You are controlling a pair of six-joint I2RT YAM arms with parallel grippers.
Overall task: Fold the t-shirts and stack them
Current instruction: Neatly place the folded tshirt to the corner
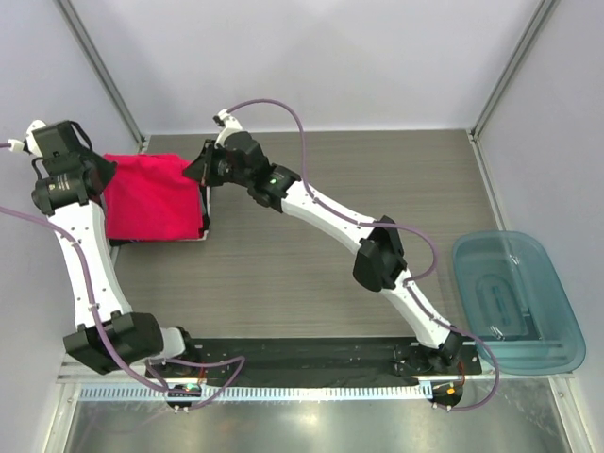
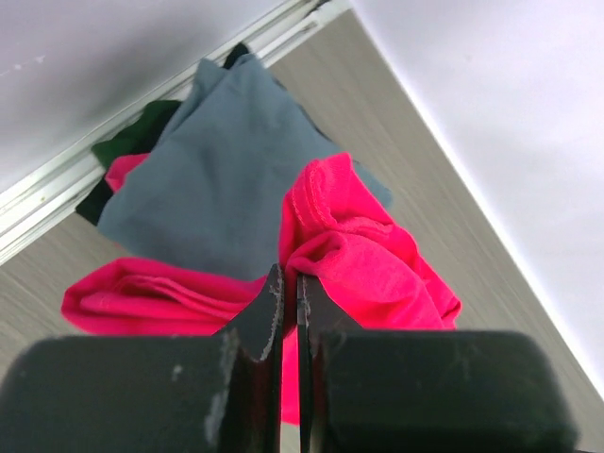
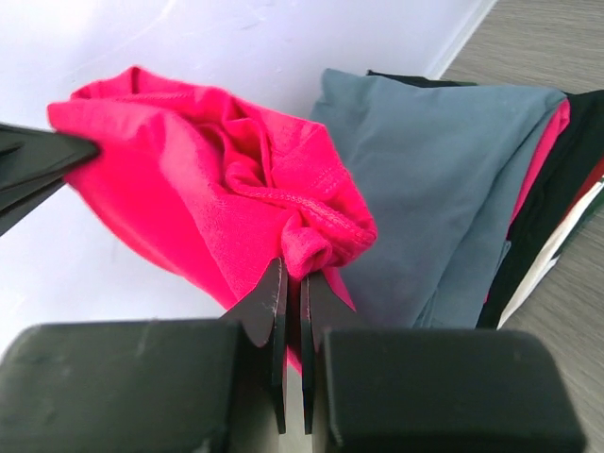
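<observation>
The bright red-pink t-shirt (image 1: 151,196) hangs stretched between both grippers over the stack at the table's far left. My left gripper (image 1: 106,174) is shut on one bunched edge of it (image 2: 359,255), the cloth pinched between its fingertips (image 2: 274,293). My right gripper (image 1: 200,170) is shut on the opposite hemmed edge (image 3: 311,247). Under the pink tee lies a slate blue-grey t-shirt (image 2: 208,179) (image 3: 444,160), flat on top of a stack. Red and dark t-shirts (image 3: 566,179) show at that stack's edges. A dark green one (image 2: 132,140) peeks out at the far side.
A translucent teal plastic tub (image 1: 514,300) stands at the table's right edge. The white back wall and a metal frame post (image 1: 104,75) stand close behind the stack. Both arms reach across the wood-grain table (image 1: 311,274) from the near edge.
</observation>
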